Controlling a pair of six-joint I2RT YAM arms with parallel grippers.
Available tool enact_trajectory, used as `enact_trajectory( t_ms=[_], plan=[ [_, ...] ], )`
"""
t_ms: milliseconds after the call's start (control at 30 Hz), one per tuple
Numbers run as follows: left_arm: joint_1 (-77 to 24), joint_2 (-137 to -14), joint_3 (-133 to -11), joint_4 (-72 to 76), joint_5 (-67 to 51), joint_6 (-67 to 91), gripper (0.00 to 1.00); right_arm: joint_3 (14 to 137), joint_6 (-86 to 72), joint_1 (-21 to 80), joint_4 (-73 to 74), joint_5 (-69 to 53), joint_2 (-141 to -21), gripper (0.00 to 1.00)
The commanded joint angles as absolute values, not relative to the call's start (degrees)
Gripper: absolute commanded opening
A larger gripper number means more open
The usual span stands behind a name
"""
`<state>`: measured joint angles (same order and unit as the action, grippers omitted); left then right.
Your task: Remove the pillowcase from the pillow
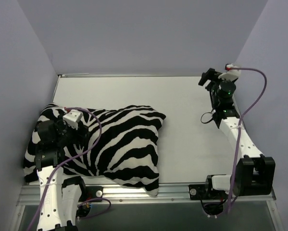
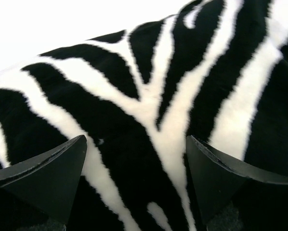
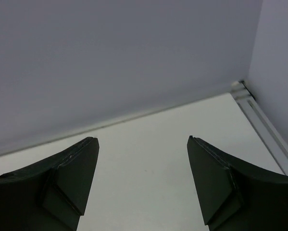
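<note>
Top external view is showing the pillowcase [image 1: 119, 144] lying at the lower left of the desk [image 1: 187, 101]. The left tool [image 2: 136, 139] is standing wide at the stripes and should be pinching only loose fabric. The right tool [image 3: 143, 139] is hanging wide at the upper right.

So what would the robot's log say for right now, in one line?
left gripper: open over pillowcase | right gripper: open, empty, far right | pillowcase: not yet off

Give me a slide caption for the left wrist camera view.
Wrist view: left gripper open, close above the zebra-striped pillowcase, which fills the frame.
</note>
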<state>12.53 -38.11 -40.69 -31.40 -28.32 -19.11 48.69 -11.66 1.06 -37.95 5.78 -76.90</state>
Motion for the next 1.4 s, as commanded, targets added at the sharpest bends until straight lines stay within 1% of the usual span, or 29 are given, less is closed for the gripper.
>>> enact_trajectory(
  t_ms=[0, 33, 67, 100, 133, 167, 200, 300, 367, 400, 500, 567, 633, 767, 800, 833, 867, 900, 933, 967, 1033, 1067, 1133, 1167, 1267, 1300, 1367],
  plan=[
    [12.5, -37.4, -45.6, -36.3, -37.6, -26.3, 0.94, 58.6, -18.4, 4.8, -16.5, -3.5, -71.9, 0.76],
    [12.4, -37.4, -46.2, -37.2, -37.1, -26.2, 0.94, 60.8, -17.2, 7.6, -12.8, -1.3, -71.9, 0.77],
    [12.4, -37.7, -48.0, -37.9, -36.7, -25.4, 0.94, 62.7, -16.3, 14.1, -9.5, -0.4, -72.1, 0.8],
    [12.4, -38.5, -49.2, -38.9, -35.8, -25.1, 0.94, 65.6, -15.5, 17.2, -4.0, -0.2, -72.2, 0.83],
    [12.4, -39.1, -50.5, -41.7, -35.8, -25.2, 0.94, 66.6, -15.7, 20.1, -1.3, -0.2, -72.8, 0.86],
    [12.3, -39.8, -51.9, -43.5, -35.8, -25.9, 0.94, 67.4, -16.3, 25.3, 0.7, -0.2, -73.0, 0.91],
    [12.2, -41.1, -54.6, -45.2, -35.4, -26.5, 0.94, 67.8, -18.3, 27.3, 4.6, -0.3, -73.2, 0.92],
    [12.1, -43.1, -59.3, -51.1, -33.4, -27.4, 0.94, 64.3, -23.4, 32.5, 6.1, -4.9, -73.3, 1.0],
    [12.0, -43.7, -60.7, -54.0, -31.4, -27.8, 0.94, 62.1, -27.0, 35.1, 5.9, -6.7, -73.4, 1.0],
    [12.0, -44.0, -61.2, -54.7, -30.9, -28.0, 0.94, 61.2, -27.5, 38.0, 6.0, -6.5, -73.6, 1.0],
    [12.0, -43.4, -61.9, -55.2, -30.1, -28.2, 0.94, 57.8, -28.6, 42.2, 4.9, -6.6, -75.3, 1.0],
    [12.0, -43.2, -61.8, -54.9, -30.1, -27.9, 0.94, 54.5, -30.8, 43.1, 2.6, -9.7, -77.9, 1.0],
    [11.9, -43.1, -61.9, -54.6, -29.9, -27.5, 0.94, 52.5, -32.4, 44.4, -2.6, -15.4, -80.9, 1.0],
    [11.9, -42.7, -61.8, -54.5, -29.3, -26.9, 0.94, 49.7, -35.4, 45.4, -8.8, -18.8, -84.5, 0.99],
    [11.9, -42.5, -61.8, -54.5, -29.0, -26.9, 0.94, 49.6, -35.5, 45.3, -9.1, -19.0, -85.0, 0.97],
    [11.9, -42.4, -62.0, -54.4, -28.8, -26.9, 0.94, 49.7, -35.5, 44.3, -9.1, -18.8, -85.5, 0.92],
    [11.9, -42.3, -62.0, -54.4, -28.8, -27.0, 0.94, 50.1, -35.6, 43.6, -9.1, -18.9, -85.7, 0.79],
    [11.9, -42.2, -62.0, -54.4, -28.7, -27.0, 0.94, 50.2, -36.1, 42.7, -9.1, -19.2, -85.4, 0.69],
    [11.9, -42.2, -62.1, -54.4, -28.6, -27.0, 0.94, 50.2, -36.7, 41.5, -9.1, -19.7, -85.0, 0.56],
    [11.9, -42.2, -62.2, -54.4, -28.5, -27.0, 0.94, 50.1, -37.3, 38.3, -9.7, -21.0, -84.3, 0.29],
    [11.9, -42.2, -62.6, -54.6, -28.5, -27.0, 0.94, 50.4, -38.3, 34.6, -9.4, -21.6, -81.2, 0.03],
    [11.9, -42.2, -62.7, -54.6, -28.6, -27.1, 0.94, 50.9, -37.9, 30.8, -7.3, -21.0, -80.0, 0.0],
    [11.9, -42.1, -63.0, -54.6, -28.7, -27.2, 0.94, 54.6, -35.3, 26.6, -4.3, -21.0, -77.0, 0.0],
    [11.9, -42.2, -63.3, -54.6, -28.7, -27.3, 0.94, 56.5, -34.1, 21.8, -0.4, -21.2, -76.2, 0.0],
    [11.9, -42.3, -64.0, -54.1, -28.5, -27.4, 0.94, 65.2, -29.5, 14.1, 8.8, -21.6, -74.1, 0.0],
    [11.9, -42.4, -64.2, -53.8, -28.4, -27.4, 0.94, 67.2, -28.7, 8.3, 10.2, -22.6, -73.1, 0.0],
    [11.9, -42.3, -64.4, -53.4, -28.2, -27.2, 0.94, 72.9, -27.9, 2.2, 13.0, -24.2, -72.2, 0.0]
  ],
)
